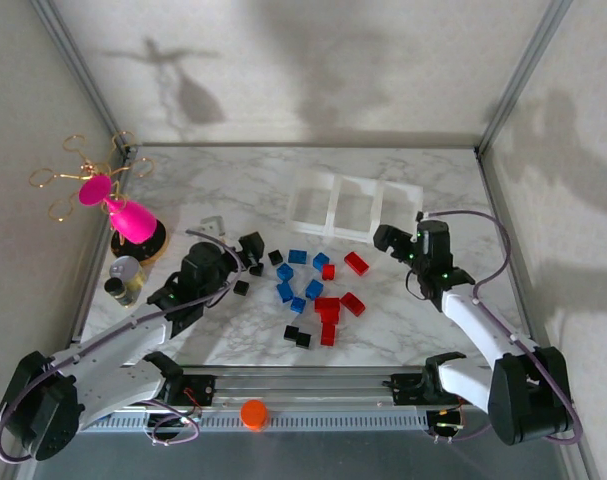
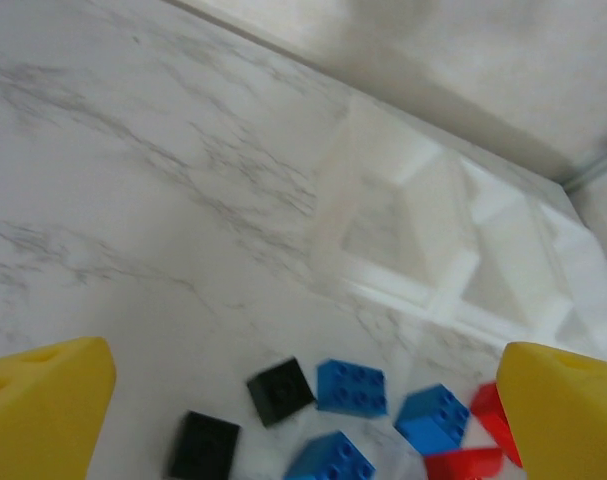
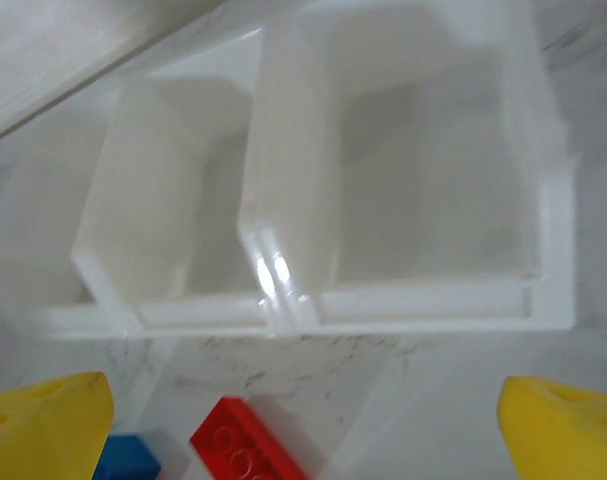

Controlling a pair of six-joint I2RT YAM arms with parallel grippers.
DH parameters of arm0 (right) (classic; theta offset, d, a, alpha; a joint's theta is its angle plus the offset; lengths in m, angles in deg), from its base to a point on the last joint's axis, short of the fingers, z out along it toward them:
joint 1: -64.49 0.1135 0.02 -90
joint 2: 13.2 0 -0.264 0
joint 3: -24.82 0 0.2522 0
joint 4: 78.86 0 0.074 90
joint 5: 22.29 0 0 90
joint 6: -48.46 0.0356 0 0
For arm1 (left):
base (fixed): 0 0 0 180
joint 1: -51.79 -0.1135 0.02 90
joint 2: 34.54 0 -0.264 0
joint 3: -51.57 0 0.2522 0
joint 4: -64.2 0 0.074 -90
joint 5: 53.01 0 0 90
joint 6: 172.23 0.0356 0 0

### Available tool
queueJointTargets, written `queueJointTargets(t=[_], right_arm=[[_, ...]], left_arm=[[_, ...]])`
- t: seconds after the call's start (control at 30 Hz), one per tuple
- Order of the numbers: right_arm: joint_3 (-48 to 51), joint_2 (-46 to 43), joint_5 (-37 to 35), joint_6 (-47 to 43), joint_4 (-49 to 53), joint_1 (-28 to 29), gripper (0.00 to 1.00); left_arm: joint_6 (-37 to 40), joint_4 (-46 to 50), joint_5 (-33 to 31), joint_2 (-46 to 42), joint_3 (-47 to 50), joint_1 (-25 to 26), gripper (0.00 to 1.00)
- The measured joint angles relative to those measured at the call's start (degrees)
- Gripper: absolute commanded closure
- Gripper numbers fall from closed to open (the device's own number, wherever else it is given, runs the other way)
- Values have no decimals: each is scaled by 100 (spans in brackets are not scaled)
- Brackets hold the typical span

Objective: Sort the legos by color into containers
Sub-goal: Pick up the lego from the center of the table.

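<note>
Top external view shows the legos (image 1: 313, 290) scattered mid-frame on the marble table (image 1: 233, 190), with the containers (image 1: 333, 205) just above them, no colour showing inside. At the pile's left edge the left gripper (image 1: 251, 253) has its fingers spread wide; its wrist view puts a black brick (image 2: 280, 390) low in frame between them. Right of the pile, the right gripper (image 1: 388, 238) is also spread, with a red brick (image 3: 248, 440) at bottom centre, long axis slanting toward lower right, and the bins straight beyond. For that brick, the right arm looks nearer
</note>
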Motion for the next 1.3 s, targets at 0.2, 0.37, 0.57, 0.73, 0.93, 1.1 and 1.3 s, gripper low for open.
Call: queueJointTargets(t=[0.2,0.37,0.57,0.73,0.93,1.1,1.3], right_arm=[[0,-15,164,4,208,584,1],[0,-15,293,79,363,979,1],[4,-13,317,170,616,1075,1],[4,61,385,195,785,1075,1],[4,160,494,195,918,1075,1],[4,315,516,195,916,1075,1],[4,389,522,192,914,1075,1]], left_arm=[[-428,660,-348,719,-647,734,12],[-601,1325,-599,1637,-1484,1290,15],[-697,1987,-800,2625,-2426,1692,19],[-776,2505,-979,3331,-2900,1871,29],[-1064,2911,-1095,3635,-2887,1858,30],[-1250,2896,-1099,3969,-2861,1825,32],[-1346,2883,-1119,4365,-2846,1749,35]])
